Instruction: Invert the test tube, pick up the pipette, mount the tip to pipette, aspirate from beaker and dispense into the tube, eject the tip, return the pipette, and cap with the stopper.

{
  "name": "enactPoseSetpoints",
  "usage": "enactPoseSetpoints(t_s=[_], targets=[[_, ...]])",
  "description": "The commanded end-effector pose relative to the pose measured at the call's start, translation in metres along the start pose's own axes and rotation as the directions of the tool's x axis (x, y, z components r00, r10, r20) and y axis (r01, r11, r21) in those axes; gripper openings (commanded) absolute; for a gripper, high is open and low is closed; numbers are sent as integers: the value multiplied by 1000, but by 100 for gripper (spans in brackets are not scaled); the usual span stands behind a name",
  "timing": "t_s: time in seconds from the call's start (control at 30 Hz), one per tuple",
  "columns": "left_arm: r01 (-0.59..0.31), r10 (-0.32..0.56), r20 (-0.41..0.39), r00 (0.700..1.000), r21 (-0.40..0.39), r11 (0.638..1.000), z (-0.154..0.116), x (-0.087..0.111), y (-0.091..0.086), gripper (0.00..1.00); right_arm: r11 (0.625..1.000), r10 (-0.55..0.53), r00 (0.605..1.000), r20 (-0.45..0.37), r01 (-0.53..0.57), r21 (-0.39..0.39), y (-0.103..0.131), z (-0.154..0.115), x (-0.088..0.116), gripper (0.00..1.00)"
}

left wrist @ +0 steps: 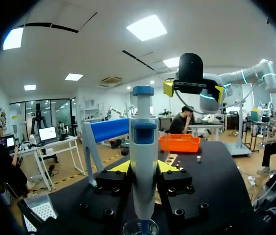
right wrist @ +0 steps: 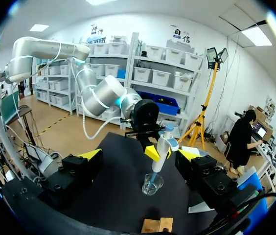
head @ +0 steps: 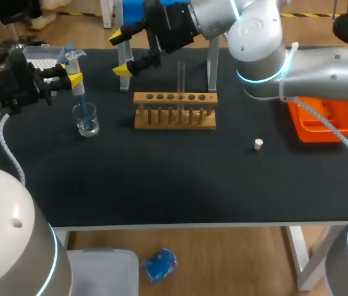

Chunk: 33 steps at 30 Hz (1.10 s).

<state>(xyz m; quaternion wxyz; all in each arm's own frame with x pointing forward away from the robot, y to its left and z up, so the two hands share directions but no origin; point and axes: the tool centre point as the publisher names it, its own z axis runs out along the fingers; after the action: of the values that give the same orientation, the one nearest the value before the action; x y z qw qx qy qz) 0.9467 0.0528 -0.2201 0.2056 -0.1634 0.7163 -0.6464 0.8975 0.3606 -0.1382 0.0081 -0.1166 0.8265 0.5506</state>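
Black table (head: 180, 185): beaker (head: 86, 121) left, wooden rack (head: 174, 111) centre, white stopper (head: 258, 144) lying right of it, orange tray (head: 322, 120) at right edge, tip box (head: 41, 57) far left.

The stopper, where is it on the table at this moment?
In the head view the stopper lies alone on the black table, to the right of the wooden rack and near the orange tray.

At frame centre, the left gripper (left wrist: 144, 169) clamps the pipette (left wrist: 144, 142) upright. The beaker (left wrist: 141, 228) sits just beneath its tip.
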Motion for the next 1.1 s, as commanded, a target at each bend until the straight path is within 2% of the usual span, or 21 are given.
enactPoseSetpoints(t_s=[0.03,0.07,0.1,0.5,0.7,0.77,1.1], targets=[[-2,2,1,1000,1,1000,0,0,0,0,1000,1,1000,-20,-1,-11,6,13,-15,29],[-2,2,1,1000,1,1000,0,0,0,0,1000,7,1000,-20,-8,-23,8,15,-16,6],[-2,2,1,1000,1,1000,0,0,0,0,1000,13,1000,-21,-14,-26,10,17,-18,0],[-2,2,1,1000,1,1000,0,0,0,0,999,-15,997,-72,12,-44,35,34,-31,0],[-2,2,1,1000,1,1000,0,0,0,0,994,1,994,-111,-13,-112,45,44,-37,0],[-2,2,1,1000,1,1000,0,0,0,0,985,15,991,-129,-37,-166,49,47,-39,0],[-2,2,1,1000,1,1000,0,0,0,0,985,15,991,-129,-37,-166,49,47,-39,0]])
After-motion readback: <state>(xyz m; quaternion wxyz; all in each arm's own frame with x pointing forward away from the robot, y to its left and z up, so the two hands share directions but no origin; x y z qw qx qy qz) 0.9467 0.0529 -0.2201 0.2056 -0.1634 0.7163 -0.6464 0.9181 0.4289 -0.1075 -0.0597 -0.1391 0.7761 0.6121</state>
